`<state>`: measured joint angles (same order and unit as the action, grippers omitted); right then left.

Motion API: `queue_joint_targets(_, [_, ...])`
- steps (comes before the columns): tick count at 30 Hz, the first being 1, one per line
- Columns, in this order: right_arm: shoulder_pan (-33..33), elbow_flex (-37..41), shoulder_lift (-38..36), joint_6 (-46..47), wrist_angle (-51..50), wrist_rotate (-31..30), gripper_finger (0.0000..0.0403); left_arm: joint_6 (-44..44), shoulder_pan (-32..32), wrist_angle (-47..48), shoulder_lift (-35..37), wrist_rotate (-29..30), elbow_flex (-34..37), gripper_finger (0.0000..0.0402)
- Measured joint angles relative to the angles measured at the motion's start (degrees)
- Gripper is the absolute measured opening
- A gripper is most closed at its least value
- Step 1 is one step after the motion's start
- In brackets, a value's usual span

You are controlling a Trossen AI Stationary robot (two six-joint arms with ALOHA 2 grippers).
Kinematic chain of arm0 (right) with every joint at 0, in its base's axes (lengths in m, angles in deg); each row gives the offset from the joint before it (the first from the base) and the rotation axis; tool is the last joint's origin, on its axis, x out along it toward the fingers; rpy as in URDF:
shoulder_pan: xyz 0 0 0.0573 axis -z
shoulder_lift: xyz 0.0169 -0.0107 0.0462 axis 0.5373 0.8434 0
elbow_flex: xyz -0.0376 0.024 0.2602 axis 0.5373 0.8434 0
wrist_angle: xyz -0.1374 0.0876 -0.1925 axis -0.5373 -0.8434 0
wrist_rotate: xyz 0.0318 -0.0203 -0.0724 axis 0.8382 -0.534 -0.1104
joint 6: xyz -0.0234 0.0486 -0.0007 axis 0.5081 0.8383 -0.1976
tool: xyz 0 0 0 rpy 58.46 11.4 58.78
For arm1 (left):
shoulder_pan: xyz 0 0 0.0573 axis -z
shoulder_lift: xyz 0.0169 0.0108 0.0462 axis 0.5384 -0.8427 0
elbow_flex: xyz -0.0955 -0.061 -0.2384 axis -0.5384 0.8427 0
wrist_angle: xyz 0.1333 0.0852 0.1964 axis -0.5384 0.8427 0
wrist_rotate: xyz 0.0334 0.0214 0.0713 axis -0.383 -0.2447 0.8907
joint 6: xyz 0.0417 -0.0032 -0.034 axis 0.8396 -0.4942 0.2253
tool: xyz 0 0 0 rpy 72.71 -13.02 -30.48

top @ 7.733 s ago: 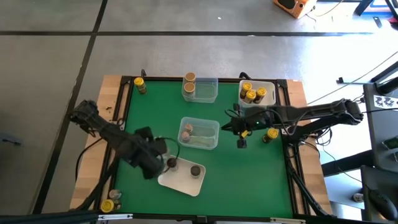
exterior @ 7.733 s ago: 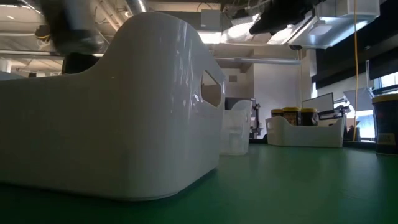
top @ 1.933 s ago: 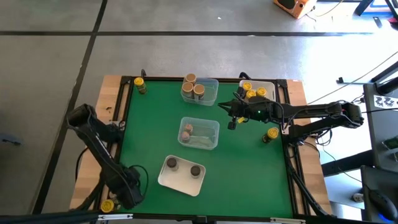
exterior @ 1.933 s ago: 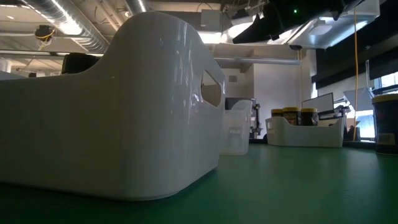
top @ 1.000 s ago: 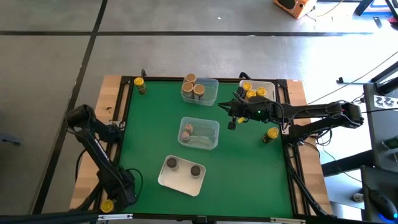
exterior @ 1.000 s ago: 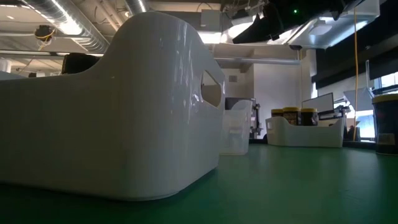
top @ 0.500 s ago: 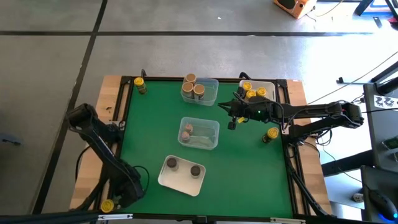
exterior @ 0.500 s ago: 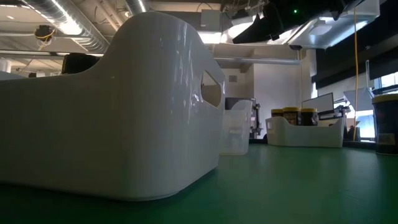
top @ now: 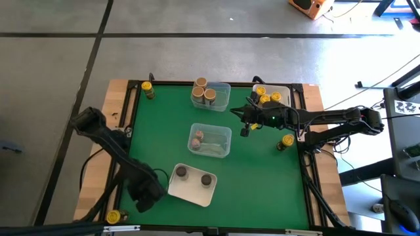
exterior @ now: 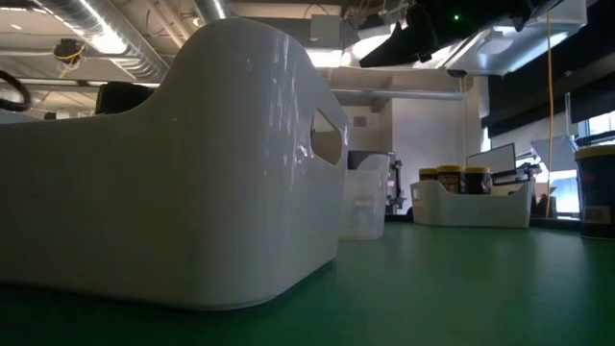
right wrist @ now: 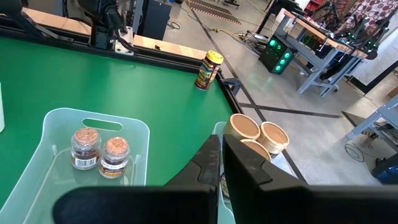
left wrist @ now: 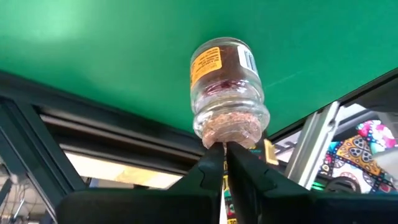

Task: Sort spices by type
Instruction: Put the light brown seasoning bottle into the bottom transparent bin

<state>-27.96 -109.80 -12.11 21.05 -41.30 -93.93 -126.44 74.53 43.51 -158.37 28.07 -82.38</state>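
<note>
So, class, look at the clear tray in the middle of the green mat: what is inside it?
The clear tray holds two spice jars with brownish tops, standing side by side at one end. The rest of its floor looks bare; nothing covers it.

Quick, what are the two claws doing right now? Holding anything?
Left gripper: shut, holding nothing; a spice jar shows just past its tips.
Right gripper: shut, holding nothing.

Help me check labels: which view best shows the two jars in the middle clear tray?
Right wrist view: both jars stand in the clear tray, labels visible. The high view shows only their tops; the low and left wrist views show neither.
</note>
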Motion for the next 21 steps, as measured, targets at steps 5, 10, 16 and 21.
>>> queue_joint_targets(5, [0.0,0.0,0.0,0.04,0.0,0.0,0.0021,3.63,-2.55,1.06,0.1,0.44,-0.02,0.0017])
queue_joint_targets(10, [0.0,0.0,0.0,0.11,-0.01,0.0,0.0021,4.29,-2.99,1.88,1.11,2.85,-0.65,0.0017])
queue_joint_targets(16, [0.0,0.0,0.0,0.15,-0.02,0.0,0.0021,0.9,-2.13,3.9,4.88,8.83,-2.01,0.0017])
queue_joint_targets(21, [0.0,0.0,0.0,0.17,-0.03,0.0,0.0021,-3.74,0.9,3.99,8.66,13.6,-2.07,0.0017])
